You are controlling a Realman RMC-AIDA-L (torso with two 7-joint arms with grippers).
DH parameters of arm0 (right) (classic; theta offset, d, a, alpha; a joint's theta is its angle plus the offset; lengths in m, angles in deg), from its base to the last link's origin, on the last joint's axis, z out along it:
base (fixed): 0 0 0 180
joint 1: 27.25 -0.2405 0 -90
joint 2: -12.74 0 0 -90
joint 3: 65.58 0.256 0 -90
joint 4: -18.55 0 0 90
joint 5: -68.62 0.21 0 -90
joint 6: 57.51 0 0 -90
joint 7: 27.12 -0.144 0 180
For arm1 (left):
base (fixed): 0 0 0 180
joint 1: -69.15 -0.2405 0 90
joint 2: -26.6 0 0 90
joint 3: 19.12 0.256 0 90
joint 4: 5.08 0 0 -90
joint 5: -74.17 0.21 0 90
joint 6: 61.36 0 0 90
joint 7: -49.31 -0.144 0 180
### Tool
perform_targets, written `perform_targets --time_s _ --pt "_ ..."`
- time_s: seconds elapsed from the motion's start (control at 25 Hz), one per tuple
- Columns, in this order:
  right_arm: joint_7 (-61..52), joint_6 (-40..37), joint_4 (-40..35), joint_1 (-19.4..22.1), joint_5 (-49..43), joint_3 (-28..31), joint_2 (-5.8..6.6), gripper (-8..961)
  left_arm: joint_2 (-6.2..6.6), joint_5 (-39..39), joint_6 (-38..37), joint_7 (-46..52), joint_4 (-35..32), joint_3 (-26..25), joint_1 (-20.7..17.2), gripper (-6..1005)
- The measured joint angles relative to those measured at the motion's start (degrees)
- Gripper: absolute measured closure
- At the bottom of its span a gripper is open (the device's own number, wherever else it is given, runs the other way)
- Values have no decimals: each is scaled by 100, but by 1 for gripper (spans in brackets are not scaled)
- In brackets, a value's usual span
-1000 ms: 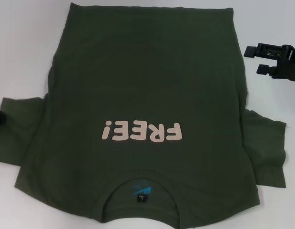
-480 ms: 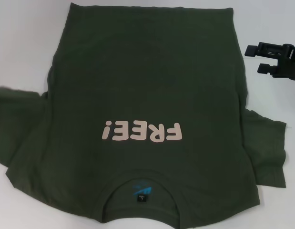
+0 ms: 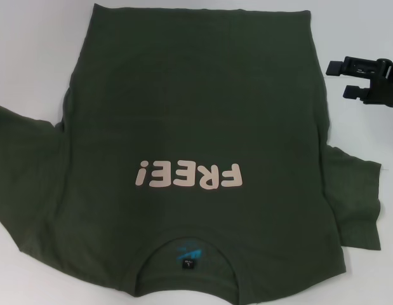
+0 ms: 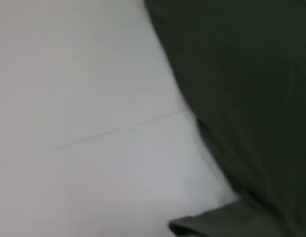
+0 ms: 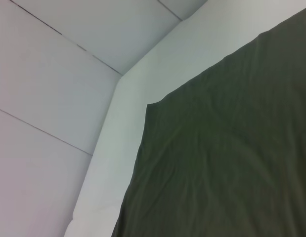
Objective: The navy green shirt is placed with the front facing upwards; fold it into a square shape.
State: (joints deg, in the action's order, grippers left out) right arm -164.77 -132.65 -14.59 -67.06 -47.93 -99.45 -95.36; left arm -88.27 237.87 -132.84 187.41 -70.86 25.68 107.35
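The shirt (image 3: pixel 196 127) lies flat, front up, on the white surface (image 3: pixel 31 57), filling most of the head view. Its neck opening is at the near edge, with a small black label (image 3: pixel 188 262) and a blue mark (image 3: pixel 186 251) showing inside the collar. Just beyond the collar, the pale pink "FREE!" print (image 3: pixel 188 175) runs across the chest, its letters upside down from the robot's side. The left sleeve (image 3: pixel 25 165) spreads out to the left edge of the head view; the right sleeve (image 3: pixel 355 203) lies mostly flat to the right, near the chest line. The body narrows toward the far hem, which runs straight across the far side of the surface.

The right tool (image 3: pixel 343 79) hovers above the bare surface just right of the shirt's far half, its two black fingers parted with nothing between them. The left tool does not show in any view; its wrist camera shows only a dark edge of the shirt (image 4: pixel 251 98) against the surface (image 4: pixel 83 123). The right wrist camera shows a corner of the shirt (image 5: pixel 217 158) near the edge of the surface (image 5: pixel 128 123).
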Motion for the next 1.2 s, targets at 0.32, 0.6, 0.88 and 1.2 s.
perform_targets --time_s 0.32,0.6,0.88,1.2 --pt "0 18 25 4 0 -5 -1 11 65 5 -1143 1265 -9 486 344 997" --pt "18 19 27 18 0 -5 -1 12 44 5 -1741 2088 102 995 762 996" --pt "50 26 21 7 0 -5 -9 12 44 5 -1786 2548 575 1064 1127 997" --pt "50 29 14 -7 -1 -14 -10 12 7 5 -1482 2834 1297 1035 1596 996"
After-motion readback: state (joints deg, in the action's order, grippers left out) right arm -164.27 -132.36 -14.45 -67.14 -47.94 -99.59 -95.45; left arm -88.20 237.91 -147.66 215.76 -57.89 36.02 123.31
